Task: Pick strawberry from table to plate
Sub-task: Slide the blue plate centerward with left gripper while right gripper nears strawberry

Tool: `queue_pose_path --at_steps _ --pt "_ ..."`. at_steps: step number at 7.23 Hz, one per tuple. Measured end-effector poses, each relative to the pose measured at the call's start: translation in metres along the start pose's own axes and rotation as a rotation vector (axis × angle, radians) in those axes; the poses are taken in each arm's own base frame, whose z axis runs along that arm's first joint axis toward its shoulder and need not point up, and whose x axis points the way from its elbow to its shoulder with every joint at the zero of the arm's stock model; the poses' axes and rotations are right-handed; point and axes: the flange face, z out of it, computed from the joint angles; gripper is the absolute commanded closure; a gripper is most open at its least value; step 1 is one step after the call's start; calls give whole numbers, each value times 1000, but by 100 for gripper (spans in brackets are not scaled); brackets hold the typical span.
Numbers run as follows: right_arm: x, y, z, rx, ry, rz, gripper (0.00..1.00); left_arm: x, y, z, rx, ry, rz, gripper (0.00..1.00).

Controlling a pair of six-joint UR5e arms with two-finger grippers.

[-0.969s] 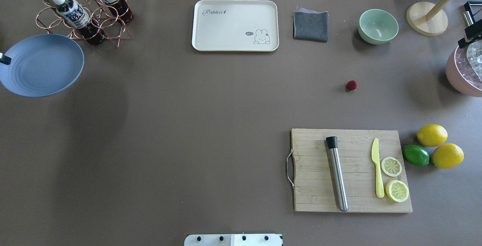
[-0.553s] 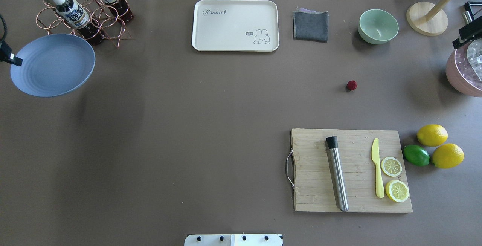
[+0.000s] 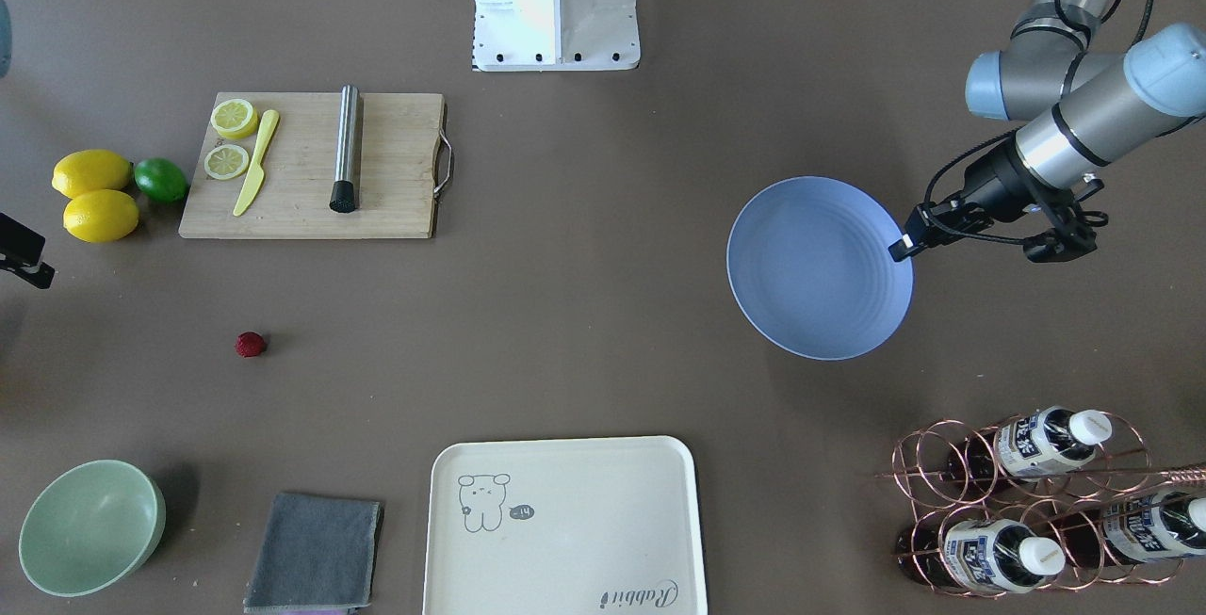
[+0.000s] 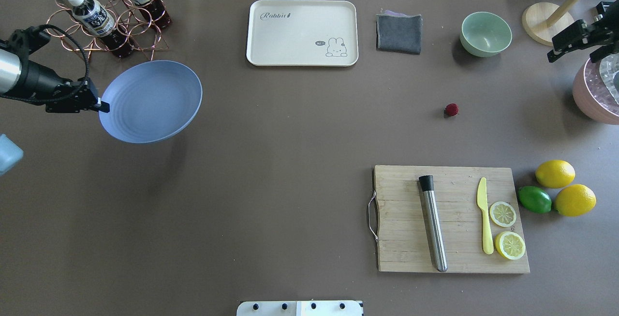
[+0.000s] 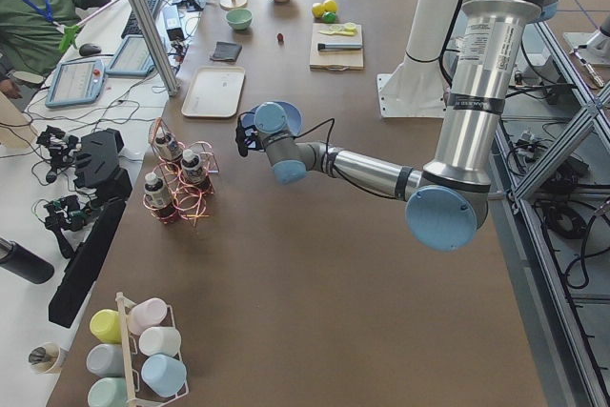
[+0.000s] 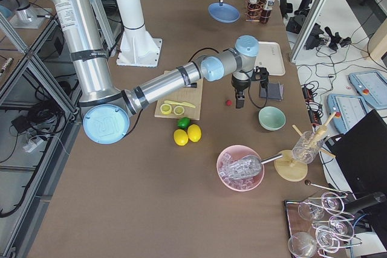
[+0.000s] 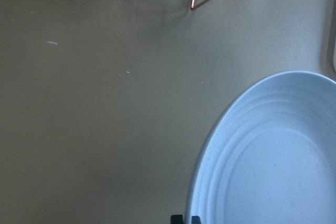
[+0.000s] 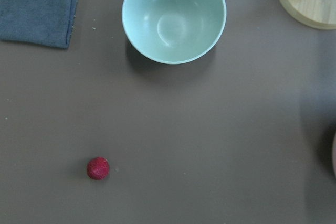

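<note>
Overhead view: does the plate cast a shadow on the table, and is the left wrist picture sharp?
Overhead view: yes, a faint shadow on the table, toward the robot from the plate. Left wrist view: the plate's near rim looks soft; the table looks greenish.

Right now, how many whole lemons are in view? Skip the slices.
2. The far lemon and the near lemon lie on the table off the cutting board's right end, both beside the lime. None looks hidden.
</note>
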Motion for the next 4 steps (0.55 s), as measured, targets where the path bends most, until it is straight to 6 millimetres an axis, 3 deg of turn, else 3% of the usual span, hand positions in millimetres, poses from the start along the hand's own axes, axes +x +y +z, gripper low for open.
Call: queue_pose_path --at_steps 2,4 --pt "-39 9 49 40 -35 25 0 58 22 35 28 36 -54 100" --pt "-60 21 74 31 -51 38 0 122 64 68 68 37 -86 100"
